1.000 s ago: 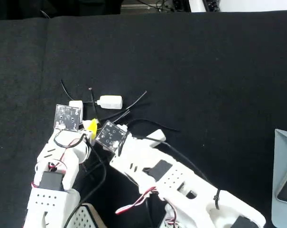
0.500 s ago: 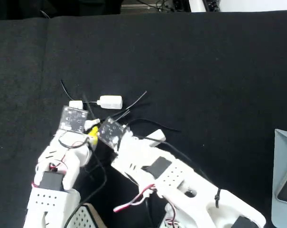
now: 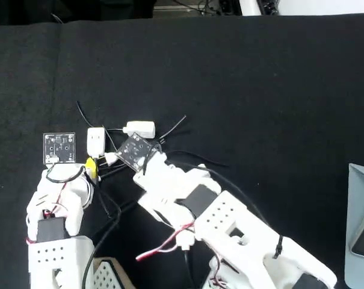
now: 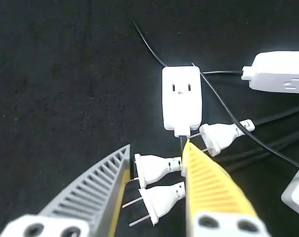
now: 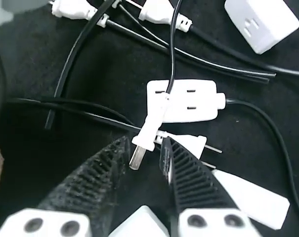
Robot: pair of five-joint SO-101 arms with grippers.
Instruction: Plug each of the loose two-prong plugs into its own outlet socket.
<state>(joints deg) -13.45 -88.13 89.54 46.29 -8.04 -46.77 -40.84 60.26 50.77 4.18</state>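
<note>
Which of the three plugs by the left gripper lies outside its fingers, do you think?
The plug beside the white outlet's cord end; the other two lie between the left gripper's fingers.

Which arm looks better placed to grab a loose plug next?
Probably the left. The left tool is open around two loose plugs, a free outlet just beyond. The right tool faces a plug whose prongs point back at it.
</note>
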